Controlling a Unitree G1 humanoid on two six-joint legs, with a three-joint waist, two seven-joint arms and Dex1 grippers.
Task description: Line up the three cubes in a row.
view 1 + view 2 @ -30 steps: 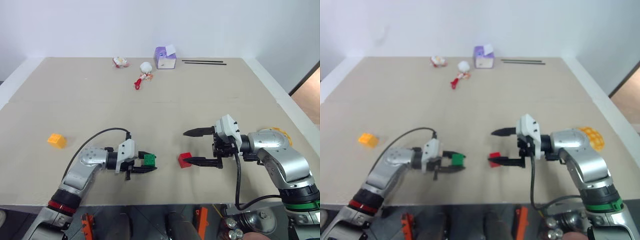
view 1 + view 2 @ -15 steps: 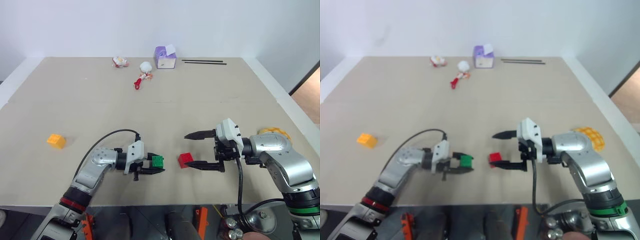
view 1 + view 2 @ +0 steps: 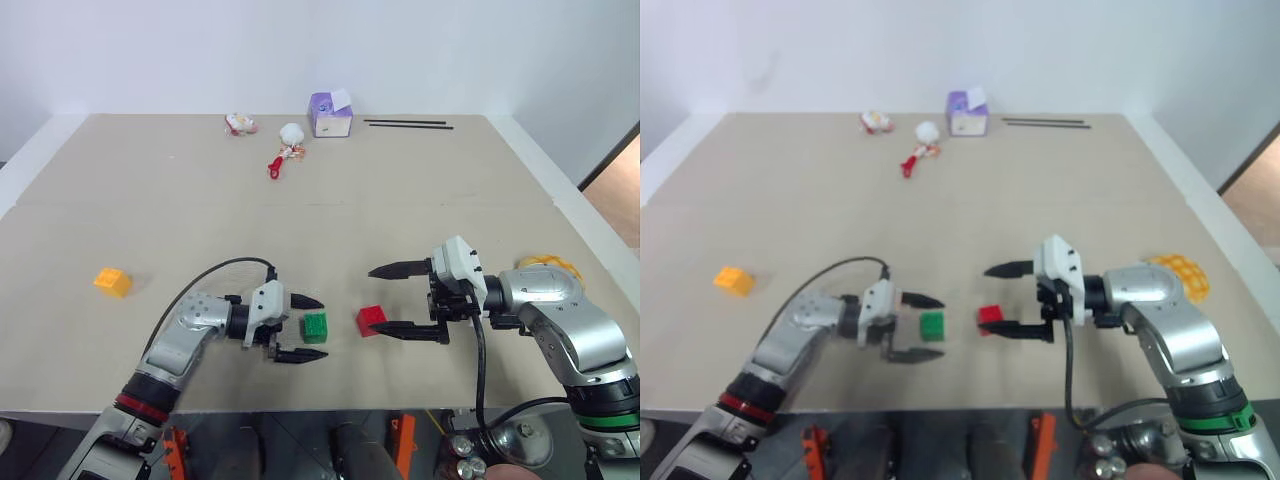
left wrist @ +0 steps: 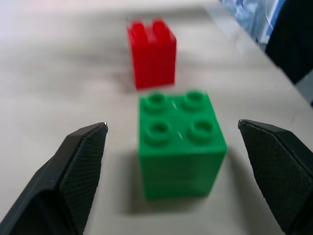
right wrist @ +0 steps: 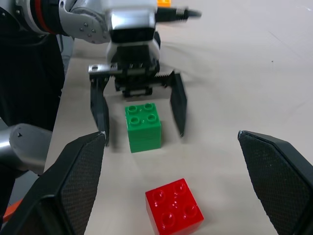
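The left gripper [image 3: 303, 328] has let go of the green cube [image 3: 316, 327], now on the table [image 3: 300, 200] between its spread fingers. The right gripper [image 3: 392, 300] is spread beside the red cube [image 3: 371, 320]. The yellow cube [image 3: 113, 281] lies well left.

The two head views look forward and down over the beige worktop [image 3: 320, 200] from nearly the same point, covering its whole surface. The left wrist view looks closely along its pincer [image 4: 186, 161] at the green studded plastic cube [image 4: 180, 142]. The right wrist view faces the opposite way from slightly farther back. Both share that cube and the red studded plastic cube [image 5: 174, 205].
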